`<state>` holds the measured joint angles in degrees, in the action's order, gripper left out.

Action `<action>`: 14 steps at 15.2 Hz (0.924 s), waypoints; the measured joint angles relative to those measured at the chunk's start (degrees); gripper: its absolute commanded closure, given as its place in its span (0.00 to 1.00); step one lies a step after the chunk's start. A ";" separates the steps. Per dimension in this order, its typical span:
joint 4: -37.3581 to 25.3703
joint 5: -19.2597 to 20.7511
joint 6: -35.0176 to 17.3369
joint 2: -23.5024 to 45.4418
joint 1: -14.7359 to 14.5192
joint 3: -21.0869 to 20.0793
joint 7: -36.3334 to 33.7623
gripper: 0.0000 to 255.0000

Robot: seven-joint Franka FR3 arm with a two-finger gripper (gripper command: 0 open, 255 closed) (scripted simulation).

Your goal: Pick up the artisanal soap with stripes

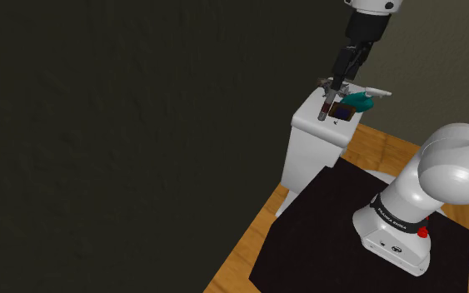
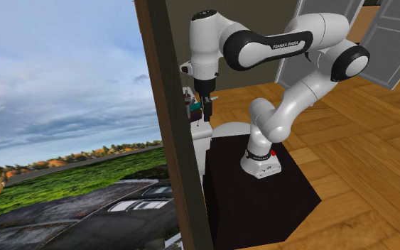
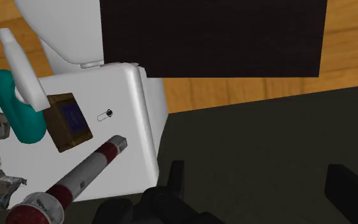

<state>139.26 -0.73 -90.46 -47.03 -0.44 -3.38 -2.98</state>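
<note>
The black two-finger gripper point(image 3: 260, 191) has not reached the soap yet. Its fingers stand wide apart and hold nothing. The small brown square soap with a blue-purple top point(image 3: 68, 121) lies on the white tank lid point(image 3: 130, 95), just beside a teal spray bottle with a white nozzle point(image 3: 18, 108). The gripper is off to one side, so next it must move over the soap and go down. I cannot make out stripes on the soap
</note>
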 measured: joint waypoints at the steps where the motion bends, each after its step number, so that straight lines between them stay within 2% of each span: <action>1: 0.00 0.00 0.00 0.00 0.00 0.00 0.00 0.00; 7: 4.77 4.56 -5.22 0.37 1.54 6.46 8.46 0.00; 14: 7.95 10.69 -14.15 5.61 3.84 15.82 20.19 0.00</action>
<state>147.21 9.95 -104.61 -41.43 3.39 12.44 17.20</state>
